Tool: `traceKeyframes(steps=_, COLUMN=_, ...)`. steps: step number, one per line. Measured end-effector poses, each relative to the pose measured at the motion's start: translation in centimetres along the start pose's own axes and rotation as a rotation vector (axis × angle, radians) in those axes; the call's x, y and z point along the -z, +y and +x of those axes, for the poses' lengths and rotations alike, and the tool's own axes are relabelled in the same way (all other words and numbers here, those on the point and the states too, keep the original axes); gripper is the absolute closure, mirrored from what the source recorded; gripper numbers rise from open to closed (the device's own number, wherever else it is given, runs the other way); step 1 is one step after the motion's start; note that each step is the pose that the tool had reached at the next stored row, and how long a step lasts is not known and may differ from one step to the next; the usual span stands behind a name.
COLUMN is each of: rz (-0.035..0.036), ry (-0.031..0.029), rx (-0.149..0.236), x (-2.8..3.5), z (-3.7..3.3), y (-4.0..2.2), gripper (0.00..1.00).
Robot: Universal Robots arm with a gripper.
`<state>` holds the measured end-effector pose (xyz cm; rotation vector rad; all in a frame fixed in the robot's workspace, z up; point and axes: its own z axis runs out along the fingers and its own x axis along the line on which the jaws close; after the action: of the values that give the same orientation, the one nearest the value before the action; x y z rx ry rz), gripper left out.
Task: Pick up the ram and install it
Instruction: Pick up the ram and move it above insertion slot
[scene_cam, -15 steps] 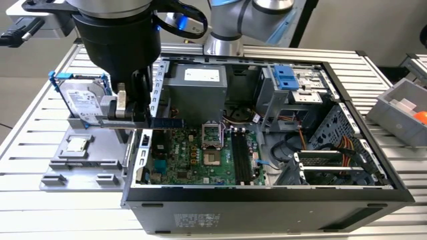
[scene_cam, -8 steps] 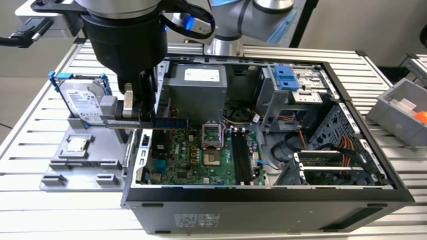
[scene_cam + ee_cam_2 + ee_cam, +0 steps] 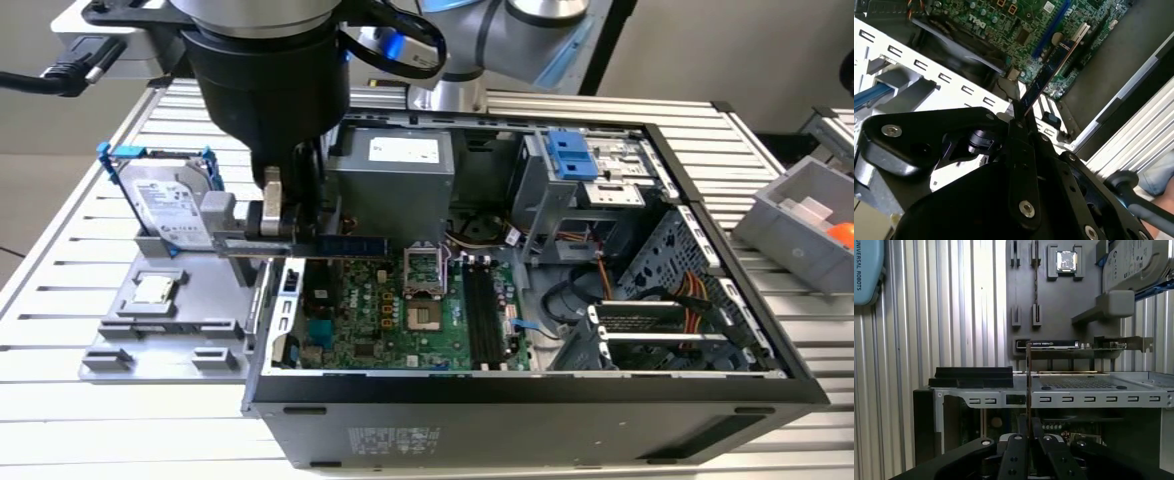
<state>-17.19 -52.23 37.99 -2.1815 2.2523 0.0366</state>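
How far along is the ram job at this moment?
Done: the ram is picked up, resting on nothing. In hand: the gripper has its jaws shut on the middle of it, holding it over the open computer case. Left: installing; it is not in the black motherboard slots.

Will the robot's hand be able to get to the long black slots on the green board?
Probably yes. The hand, shut on the thin dark ram stick, hangs at the edge of the open black computer case, and nothing covers the long black slots on the green board.
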Motion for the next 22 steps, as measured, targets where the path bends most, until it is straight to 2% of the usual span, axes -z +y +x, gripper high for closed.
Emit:
traceKeyframes(steps=8, rz=0.0, ry=0.0008, rx=0.0, x=0.01, z=-0.02, y=-0.73, gripper=1.0)
traceKeyframes(steps=22, rz=0.0002, ry=0.0074, rx=0.0, x=0.02, z=-0.09, y=-1.61, gripper=1.0)
